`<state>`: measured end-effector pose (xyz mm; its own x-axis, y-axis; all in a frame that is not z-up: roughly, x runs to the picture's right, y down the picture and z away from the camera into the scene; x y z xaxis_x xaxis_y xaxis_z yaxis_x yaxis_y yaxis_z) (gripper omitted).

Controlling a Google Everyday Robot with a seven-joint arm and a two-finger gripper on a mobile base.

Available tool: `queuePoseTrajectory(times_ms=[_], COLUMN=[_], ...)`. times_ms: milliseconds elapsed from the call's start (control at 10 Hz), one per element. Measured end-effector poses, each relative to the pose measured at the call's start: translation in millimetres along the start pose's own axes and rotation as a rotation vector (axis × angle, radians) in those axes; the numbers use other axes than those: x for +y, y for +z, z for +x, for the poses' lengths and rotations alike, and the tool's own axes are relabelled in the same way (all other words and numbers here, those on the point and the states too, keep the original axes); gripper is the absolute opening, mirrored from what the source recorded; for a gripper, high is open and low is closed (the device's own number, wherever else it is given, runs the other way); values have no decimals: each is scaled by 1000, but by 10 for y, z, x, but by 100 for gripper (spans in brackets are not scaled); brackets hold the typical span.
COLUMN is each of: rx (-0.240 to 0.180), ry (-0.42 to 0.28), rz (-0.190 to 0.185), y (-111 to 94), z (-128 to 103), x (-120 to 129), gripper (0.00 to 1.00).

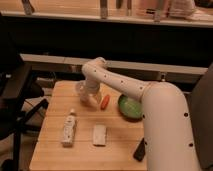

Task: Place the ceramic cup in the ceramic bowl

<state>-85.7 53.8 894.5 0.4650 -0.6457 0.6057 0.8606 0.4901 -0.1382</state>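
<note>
Hovering gripper (86,96) spread beside ceramic cup (80,90) — contact unclear | ceramic bowl (130,108) partly behind arm (125,87)

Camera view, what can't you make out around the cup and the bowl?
The gripper, at the ceramic cup near the table's back: contact unclear, the arm covers it.
The ceramic bowl: right rim behind the arm.
A dark object at the front edge: partly behind the arm, unidentifiable.
</note>
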Motion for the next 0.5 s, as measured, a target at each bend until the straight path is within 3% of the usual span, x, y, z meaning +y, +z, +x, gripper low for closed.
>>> queuePoseTrajectory(times_ms=[300, 500], rx=[2, 4], ry=[-8, -10], rz=[-4, -4], y=[21, 28], z=[-27, -31], x=[-8, -10], gripper=[78, 61])
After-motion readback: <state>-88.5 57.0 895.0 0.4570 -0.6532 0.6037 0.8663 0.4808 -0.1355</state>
